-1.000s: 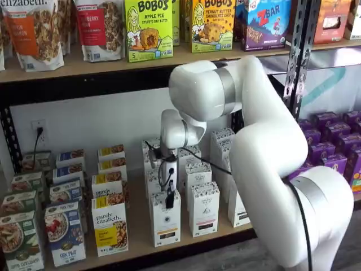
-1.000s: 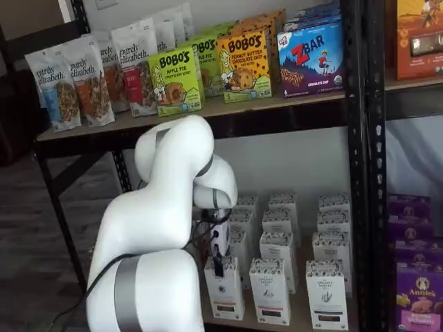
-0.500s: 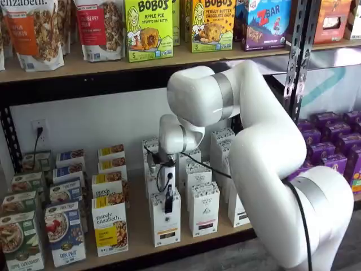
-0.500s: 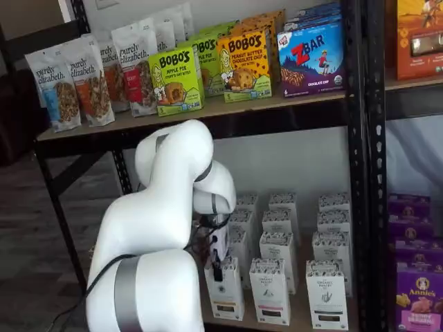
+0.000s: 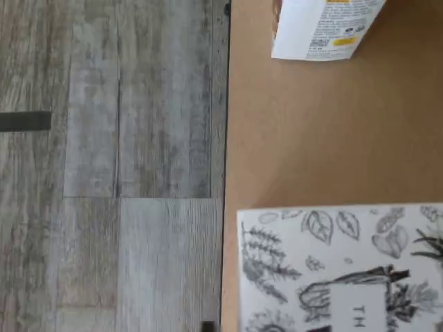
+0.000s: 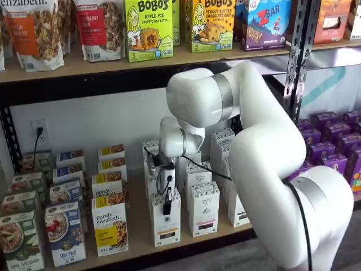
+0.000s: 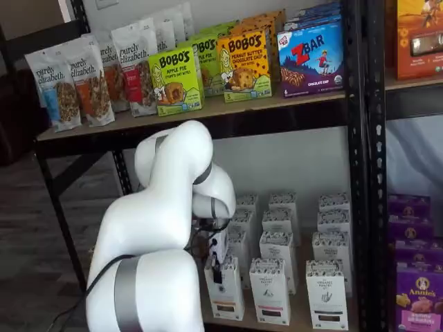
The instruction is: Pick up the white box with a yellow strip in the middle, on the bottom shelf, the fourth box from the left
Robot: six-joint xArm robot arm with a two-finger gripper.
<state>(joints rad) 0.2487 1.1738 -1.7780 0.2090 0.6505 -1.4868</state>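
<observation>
White box [image 6: 166, 219] front of its row, one tool [image 6: 167, 206] above it, fingers side-on

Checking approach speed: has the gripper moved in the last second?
Yes. In a shelf view the gripper sits lower against the white box on the bottom shelf.

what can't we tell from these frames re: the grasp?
- Gripper: in both shelf views the fingers show side-on, no gap readable, so open or shut is unclear.
- White box: contact unclear; fingers overlap its front.
- Wrist view: the box top is cut off by the frame edge; the fingertips just show at the bottom edge.
</observation>
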